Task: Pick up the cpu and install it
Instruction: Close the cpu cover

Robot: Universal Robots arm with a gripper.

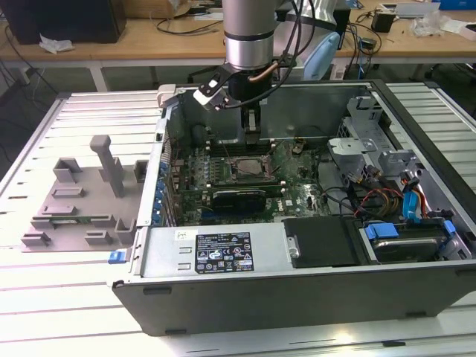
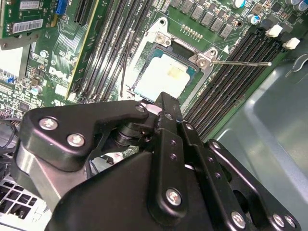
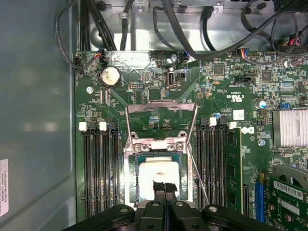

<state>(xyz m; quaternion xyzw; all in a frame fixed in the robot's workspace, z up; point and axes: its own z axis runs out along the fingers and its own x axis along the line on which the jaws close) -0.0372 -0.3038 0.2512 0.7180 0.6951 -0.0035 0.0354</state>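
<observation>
Claw clenched just over the cpu lying in the open socket.
The cpu (image 3: 161, 171) lies flat in the motherboard socket (image 3: 134, 168) inside the PC case (image 1: 297, 297), with the load frame (image 3: 161, 113) flipped up. The claw (image 3: 165, 186) has its fingertips together with nothing between them; can't tell if they touch the cpu. A grey tray (image 1: 74, 208) sits on the worktop (image 1: 44, 297), at the exterior view's left.

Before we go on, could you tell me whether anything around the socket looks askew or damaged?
Nothing stands out. The cpu sits squarely in the socket, its edges parallel to the frame, under the shut fingers. The retention plate is folded open and looks unbent.
</observation>
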